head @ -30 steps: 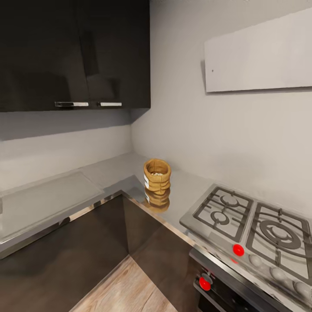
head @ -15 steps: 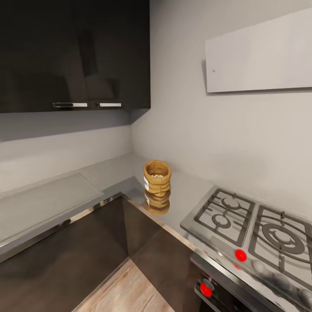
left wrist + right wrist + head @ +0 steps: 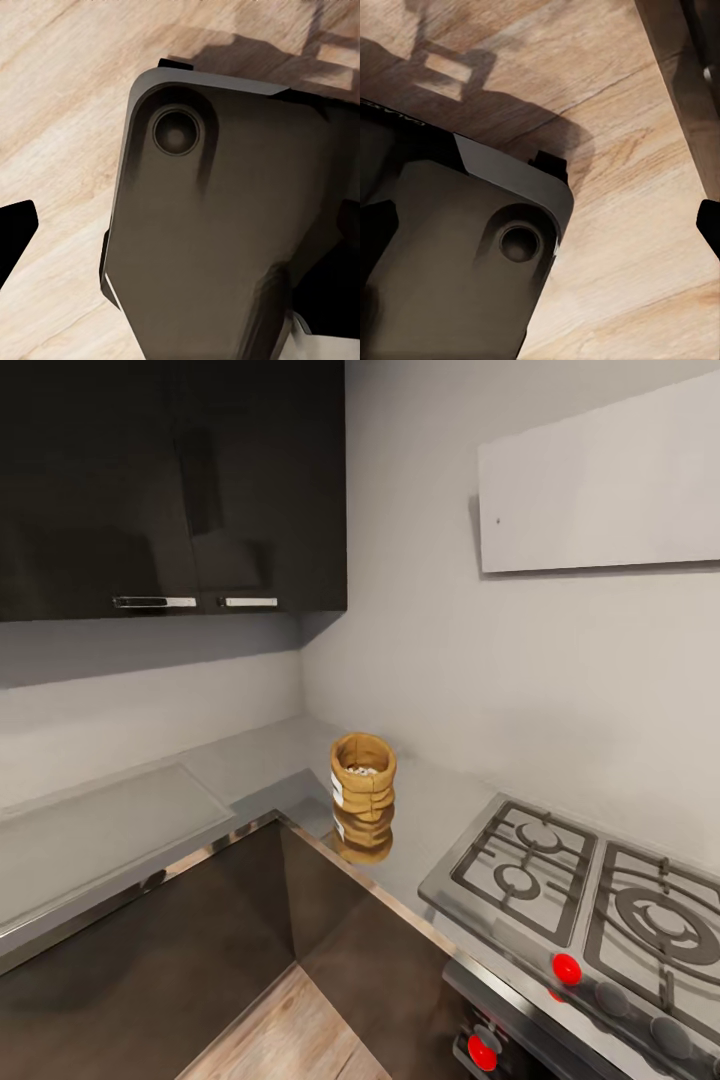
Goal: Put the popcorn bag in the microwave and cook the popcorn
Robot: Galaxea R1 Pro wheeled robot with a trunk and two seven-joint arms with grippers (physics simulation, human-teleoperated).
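Camera's moved slightly forward since earlier — popcorn bag (image 3: 363, 777) upright on countertop (image 3: 250, 760) corner beside stove (image 3: 580, 880), grippers' state can't tell — approach square-on, stop w/ bag within reach.

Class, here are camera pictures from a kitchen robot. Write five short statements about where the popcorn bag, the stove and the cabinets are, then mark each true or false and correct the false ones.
1. The popcorn bag stands upright on the countertop. True.
2. The bag sits on the gas hob. False: it stands on bare countertop near the inner corner, apart from the hob.
3. The bag's top is open, with pale bits inside. True.
4. A claw is holding the bag. False: nothing touches it.
5. The upper cabinets are white. False: they are dark and glossy, with metal handles.
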